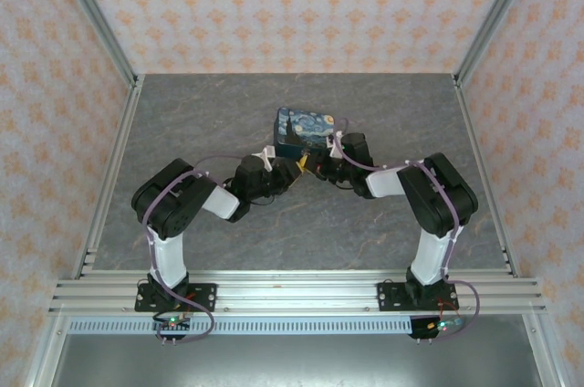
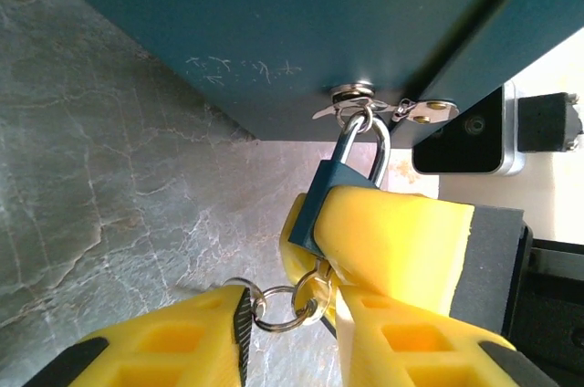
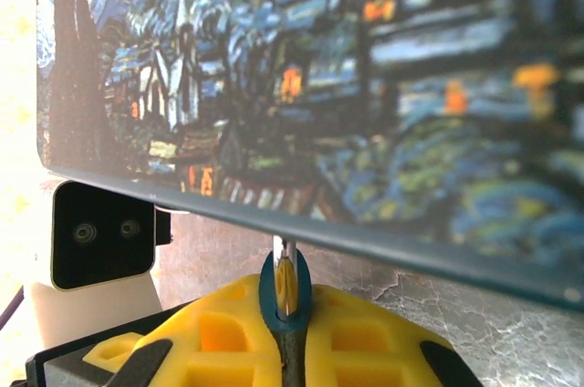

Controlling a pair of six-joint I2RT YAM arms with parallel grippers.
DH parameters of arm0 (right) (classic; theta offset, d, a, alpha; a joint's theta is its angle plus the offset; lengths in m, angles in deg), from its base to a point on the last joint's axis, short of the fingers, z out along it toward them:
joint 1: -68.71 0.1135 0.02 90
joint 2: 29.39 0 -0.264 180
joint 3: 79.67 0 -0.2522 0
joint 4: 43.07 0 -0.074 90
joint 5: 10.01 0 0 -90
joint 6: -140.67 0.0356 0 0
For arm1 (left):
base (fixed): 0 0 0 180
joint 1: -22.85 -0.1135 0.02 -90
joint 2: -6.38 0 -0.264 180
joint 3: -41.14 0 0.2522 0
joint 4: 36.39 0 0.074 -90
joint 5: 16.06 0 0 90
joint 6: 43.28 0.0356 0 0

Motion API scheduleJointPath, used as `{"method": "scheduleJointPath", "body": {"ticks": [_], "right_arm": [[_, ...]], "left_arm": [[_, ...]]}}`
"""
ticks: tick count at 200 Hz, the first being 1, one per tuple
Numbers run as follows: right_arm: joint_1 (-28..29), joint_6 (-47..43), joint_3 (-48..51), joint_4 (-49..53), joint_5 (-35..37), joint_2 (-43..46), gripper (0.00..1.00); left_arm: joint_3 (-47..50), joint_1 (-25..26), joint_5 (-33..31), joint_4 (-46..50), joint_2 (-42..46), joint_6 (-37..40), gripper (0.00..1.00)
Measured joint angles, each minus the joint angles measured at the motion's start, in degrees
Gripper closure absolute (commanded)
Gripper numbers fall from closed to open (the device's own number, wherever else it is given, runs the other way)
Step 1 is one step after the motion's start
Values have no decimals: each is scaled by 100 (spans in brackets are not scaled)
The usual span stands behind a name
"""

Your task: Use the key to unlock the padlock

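Padlock (image 2: 321, 204): small dark-blue body with a silvery shackle. It hangs by that shackle from the metal hasp (image 2: 365, 99) on the edge of the blue painted box (image 1: 308, 131), near the middle of the worktop. Key (image 2: 317, 294): pale metal, at the lower end of the lock body, carrying a wire key ring (image 2: 276, 308). Grey marbled worktop (image 1: 228, 113), enclosed by walls (image 1: 292, 4) papered in an orange motif and by aluminium framing (image 1: 96, 17). Right fingers (image 2: 392, 232), yellow, pinch the lock body from both sides, just below the box. Left fingers (image 2: 182, 346), also yellow, stand spread beneath the lock, flanking key and ring. The ring touches one dark pad; contact with the key cannot be told.
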Motion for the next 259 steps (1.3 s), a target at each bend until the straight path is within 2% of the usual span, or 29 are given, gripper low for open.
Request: {"method": "scheduleJointPath", "body": {"ticks": [103, 139, 180, 206, 259], "right_arm": [[-90, -13, 0, -33, 26, -20, 100], [-114, -74, 0, -13, 33, -20, 100], [-122, -234, 0, 57, 35, -20, 100], [-120, -363, -24, 149, 15, -20, 100], [-98, -442, -166, 450, -151, -20, 100]], "left_arm": [[-254, -2, -33, -258, -319, -210, 88], [-280, -4, -31, -234, -319, -229, 100], [-326, -2, -17, -66, -315, -168, 100], [-437, 2, -13, 629, -50, 127, 100], [-1187, 190, -531, 3287, 632, 1364, 100]]}}
